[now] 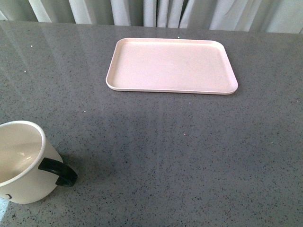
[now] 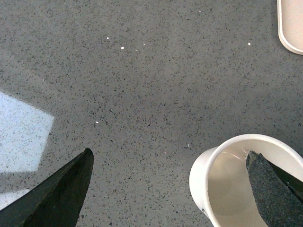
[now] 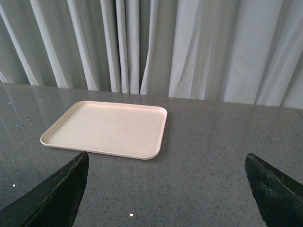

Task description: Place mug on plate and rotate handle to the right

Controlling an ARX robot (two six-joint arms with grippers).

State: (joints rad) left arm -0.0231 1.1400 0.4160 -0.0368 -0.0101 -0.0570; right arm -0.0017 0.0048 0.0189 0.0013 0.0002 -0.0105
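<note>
Print: the only marking in sight is a small black curved stroke [image 1: 7, 195] low on the side of the mug [image 1: 21, 156]; too little of it shows to read.

Count: one mug, one plate [image 1: 170, 66], two claws.

The mug is a cream-white cylinder with a smooth, glazed look. It stands upright with its mouth open on the near left of the counter [image 1: 189, 151], well apart from the plate. Its handle [image 1: 59, 171] is a glossy black loop and points to the right.

The plate is a flat, pale pink rectangle with rounded corners and a low raised rim. It lies bare toward the far side of the counter, before pale pleated curtains [image 1: 165, 12].

The counter is grey, speckled stone with a polished sheen.

The left claw [image 2: 169, 152] is spread wide, its dark, matte fingers [image 2: 57, 194] tapered. One finger sits over the mug's open mouth and the other is out over bare counter. Contact with the rim cannot be judged.

The right claw [image 3: 166, 155] is likewise spread, pinching nothing, and faces the plate.
</note>
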